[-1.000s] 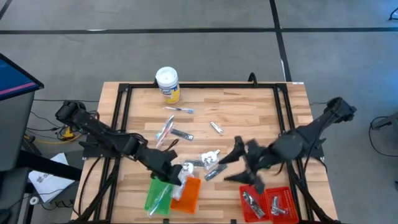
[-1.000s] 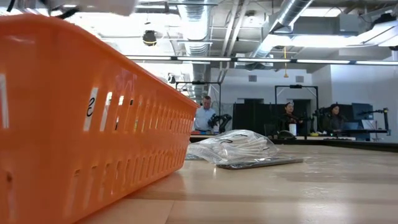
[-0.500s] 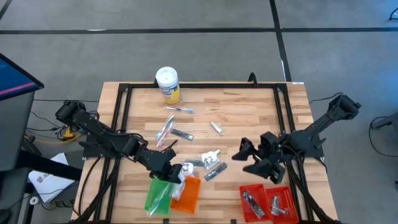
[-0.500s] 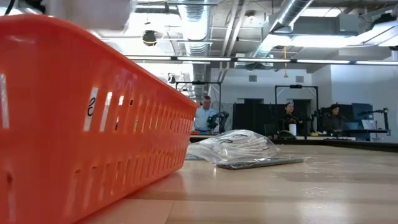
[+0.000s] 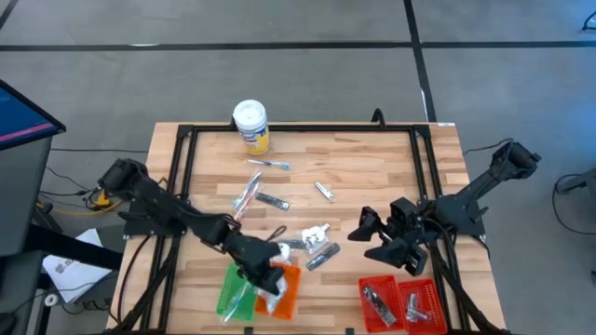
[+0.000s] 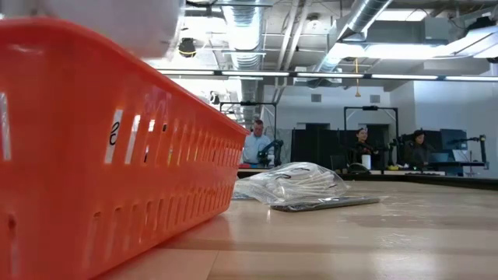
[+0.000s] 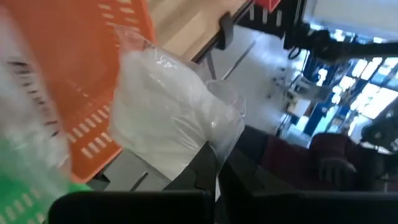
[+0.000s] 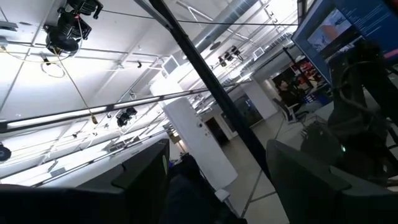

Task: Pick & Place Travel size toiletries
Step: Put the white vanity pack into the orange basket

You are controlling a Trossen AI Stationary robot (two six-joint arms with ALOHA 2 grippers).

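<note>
Left gripper (image 5: 270,290) has moved since a second ago: it was at the far end of the orange tray (image 5: 290,282), now it sits over the tray's middle, clenched on a white crinkly packet (image 7: 168,121) (wrist view shows the packet pinched between the fingers, hanging over orange mesh). Judgement: carry is done, drop into the tray is the step in hand; packet not yet released.

Right gripper (image 5: 384,244) pulled back from over the red tray (image 5: 424,318) half a second ago and has held since, fingers spread, holding nothing, parked beside that tray.

Remaining toiletries: a clear-wrapped packet (image 6: 299,183) with a dark tube (image 6: 323,204) on the wood just past the orange tray, and several more pieces (image 5: 261,191) toward the white-lidded tub (image 5: 250,125).
</note>
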